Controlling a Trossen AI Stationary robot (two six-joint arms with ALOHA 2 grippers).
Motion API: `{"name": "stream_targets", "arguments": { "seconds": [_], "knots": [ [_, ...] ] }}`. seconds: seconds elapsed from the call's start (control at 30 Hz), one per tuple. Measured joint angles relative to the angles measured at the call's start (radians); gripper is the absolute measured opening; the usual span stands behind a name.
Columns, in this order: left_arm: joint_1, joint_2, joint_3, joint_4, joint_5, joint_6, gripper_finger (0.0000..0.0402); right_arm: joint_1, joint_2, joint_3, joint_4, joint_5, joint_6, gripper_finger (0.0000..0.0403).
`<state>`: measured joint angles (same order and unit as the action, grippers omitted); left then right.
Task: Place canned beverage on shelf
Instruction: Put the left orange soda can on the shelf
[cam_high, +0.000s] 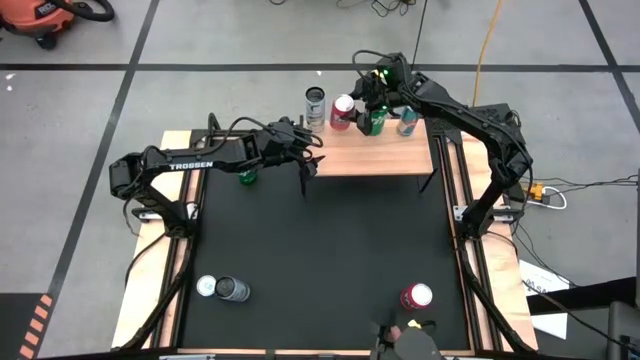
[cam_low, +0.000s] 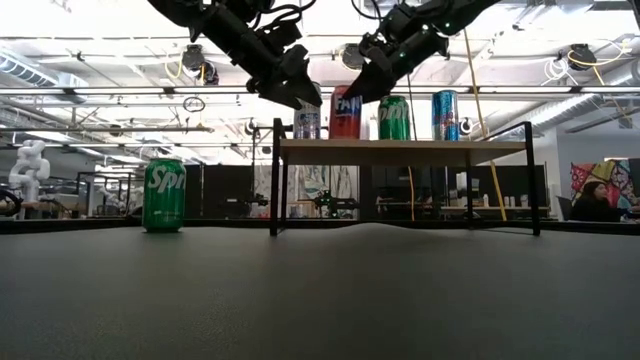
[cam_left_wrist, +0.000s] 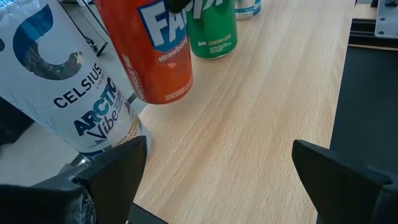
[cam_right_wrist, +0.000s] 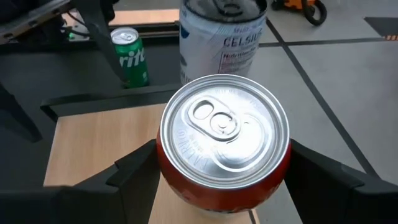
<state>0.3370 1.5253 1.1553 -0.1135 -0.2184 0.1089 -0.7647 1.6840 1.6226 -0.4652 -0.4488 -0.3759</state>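
Meanwhile, at upper centre of the high view, the right end effector (cam_high: 352, 108) grips the upright red Fanta can (cam_high: 342, 111), held just above the shelf (cam_high: 375, 155) between two other cans. Left of it, the left end effector (cam_high: 311, 150) hovers wide open, empty, beside the shelf's near-left corner.

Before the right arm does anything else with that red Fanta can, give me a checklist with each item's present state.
1. Red Fanta can sits between the right gripper fingers: ok.
2. Can's base fully down on the shelf: no.
3. Can upright: ok.
4. Gap to the Celsius can and green can: cannot tell, they stand close.
5. Left gripper open and empty, over the shelf near the Celsius can: ok.
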Motion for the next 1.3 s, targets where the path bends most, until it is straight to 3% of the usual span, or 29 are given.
{"name": "stream_targets", "arguments": {
  "seconds": [1.3],
  "knots": [
    [0.0, 0.0, 0.0, -0.001, 0.0, -0.002, 0.0393, 0.016, 0.05, 0.003, 0.009, 0.054, 0.06, 0.0281]
  ]
}}
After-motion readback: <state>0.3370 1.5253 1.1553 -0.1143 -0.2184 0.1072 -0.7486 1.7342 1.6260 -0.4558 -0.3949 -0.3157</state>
